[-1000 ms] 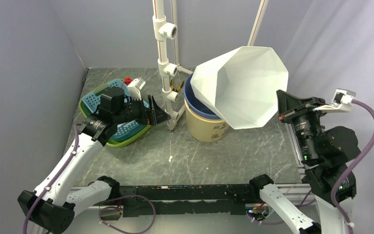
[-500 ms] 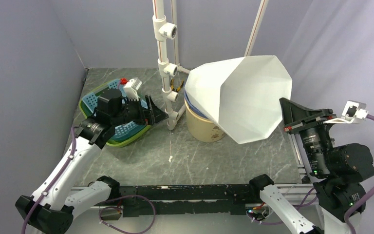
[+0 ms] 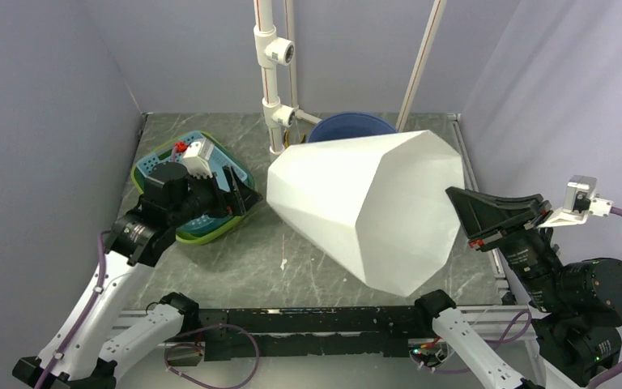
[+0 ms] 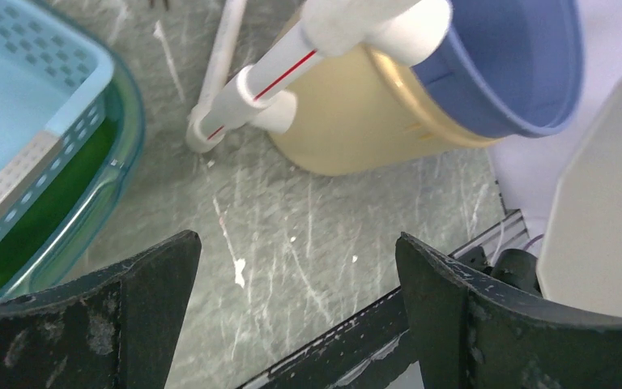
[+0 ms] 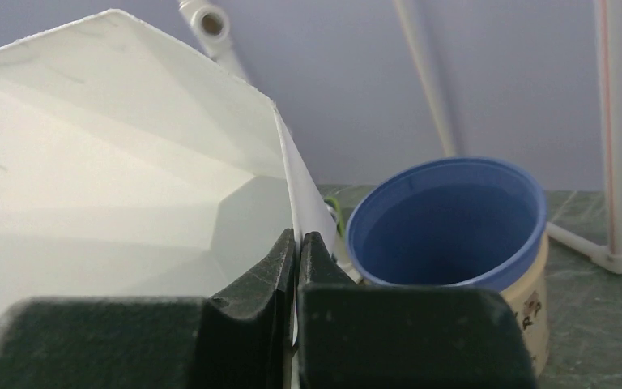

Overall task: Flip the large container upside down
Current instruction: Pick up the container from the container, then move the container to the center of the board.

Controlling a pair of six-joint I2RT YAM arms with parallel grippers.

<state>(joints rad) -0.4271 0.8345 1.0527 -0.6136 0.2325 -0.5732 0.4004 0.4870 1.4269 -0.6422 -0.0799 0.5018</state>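
The large white faceted container (image 3: 368, 203) lies tilted on its side over the table's middle, its narrow closed base pointing left and its wide mouth toward the right arm. My right gripper (image 3: 462, 209) is shut on the container's rim; the right wrist view shows the thin white wall (image 5: 296, 190) pinched between the fingers, the container's inside on the left. My left gripper (image 3: 241, 198) is open and empty, beside the basket, left of the container's base. In the left wrist view (image 4: 296, 267) it hangs over bare table, the container's edge (image 4: 607, 211) at the right.
A blue tub nested in a beige pot (image 3: 351, 126) stands behind the container, also in the wrist views (image 5: 453, 219) (image 4: 486, 73). A green and blue basket (image 3: 210, 219) sits at the left. A white pipe stand (image 3: 275, 89) rises at the back centre. Grey walls enclose the table.
My right gripper has swung the container down and forward off the blue tub, so it now lies on its side. My left arm has drawn back toward the basket.
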